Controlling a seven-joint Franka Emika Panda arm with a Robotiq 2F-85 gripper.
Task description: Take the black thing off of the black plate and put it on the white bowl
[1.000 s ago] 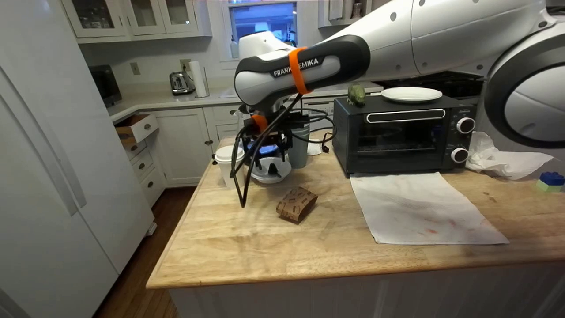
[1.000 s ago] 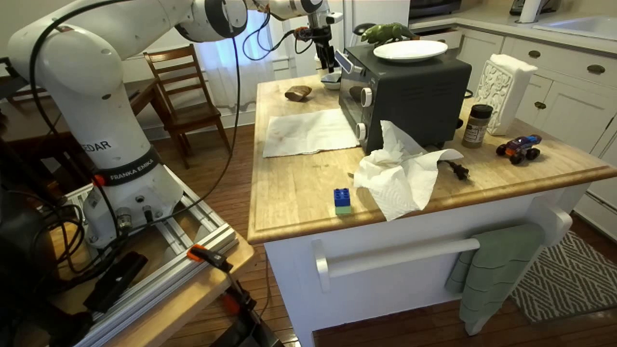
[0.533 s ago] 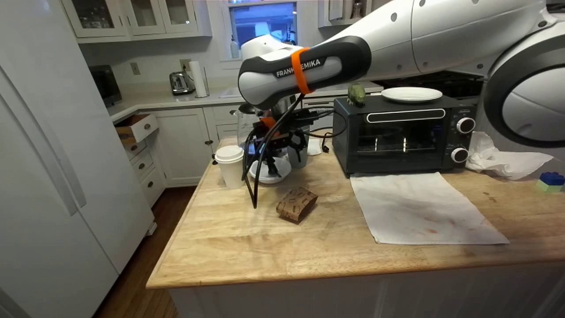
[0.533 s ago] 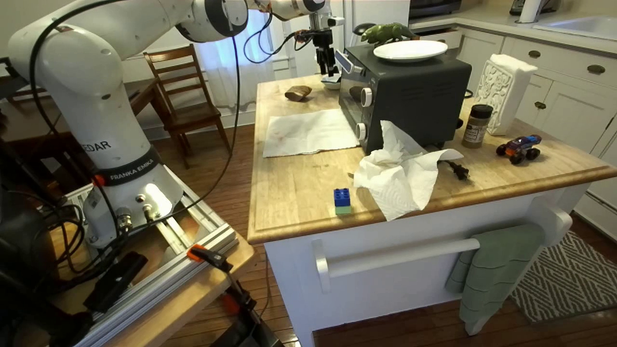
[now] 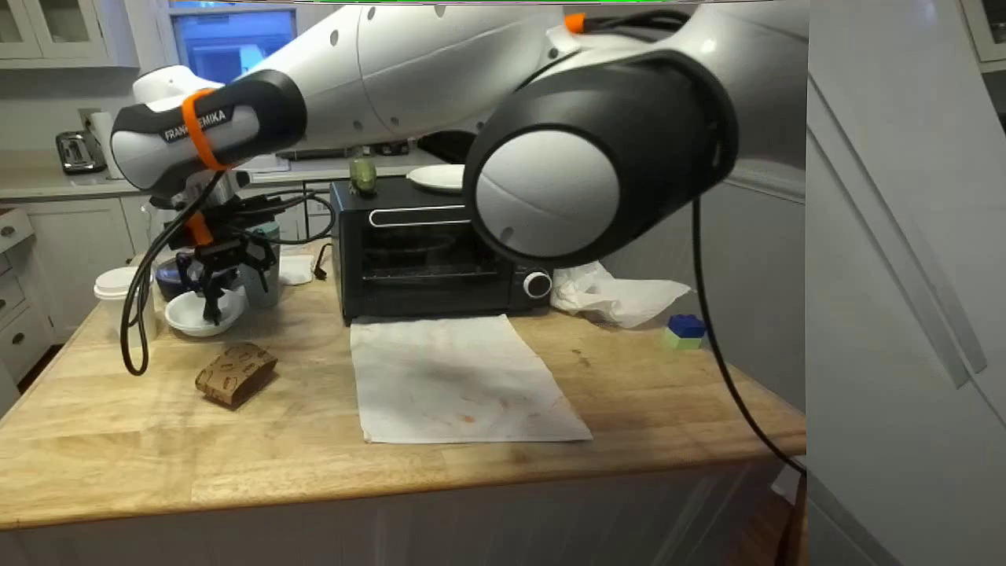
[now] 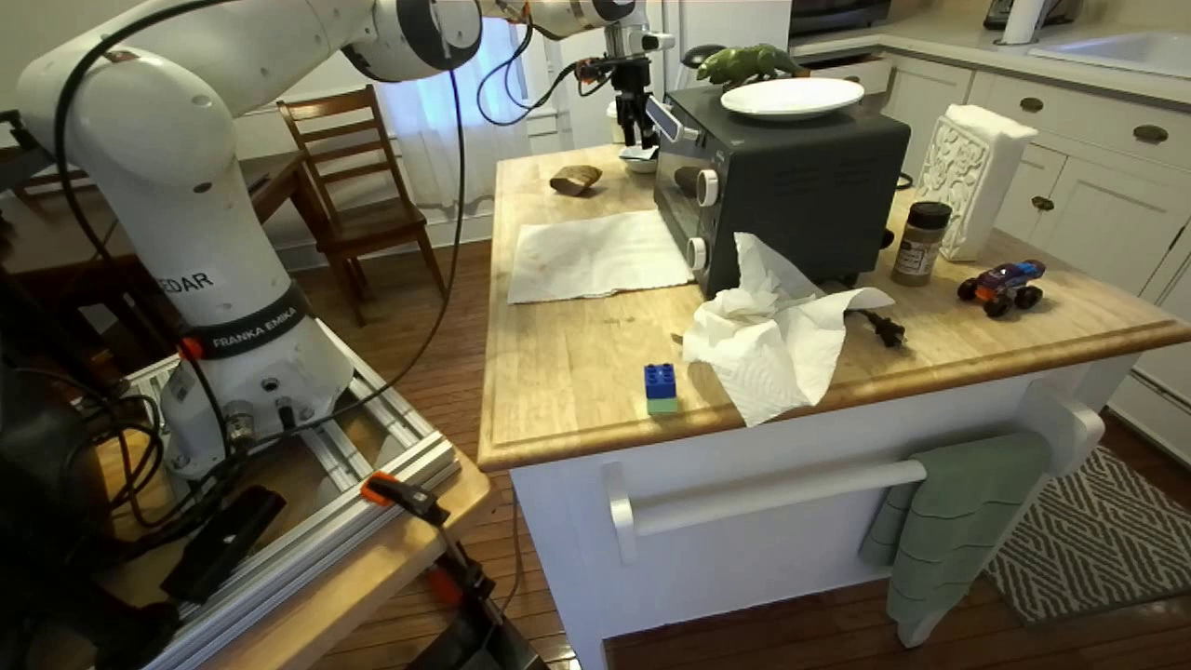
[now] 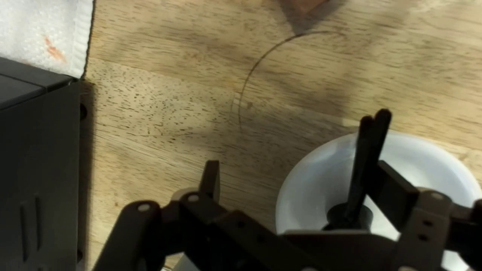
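Though unclear, black thing (image 7: 362, 173) in bowl (image 7: 310, 194)

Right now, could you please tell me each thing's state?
Gripper: open
White bowl: upright
Black thing: sticking up inside the bowl
White cup: lidded, upright
Brown sleeve: on its side
Toaster oven: door shut
Paper sheet: flat, stained
Paper wad: loosely crumpled
Jar: capped, upright
Green towel: hanging

Jaws apart, the gripper (image 5: 238, 289) hangs partly over the white bowl (image 5: 185, 316), a brown sleeve (image 5: 234, 373) nearby.
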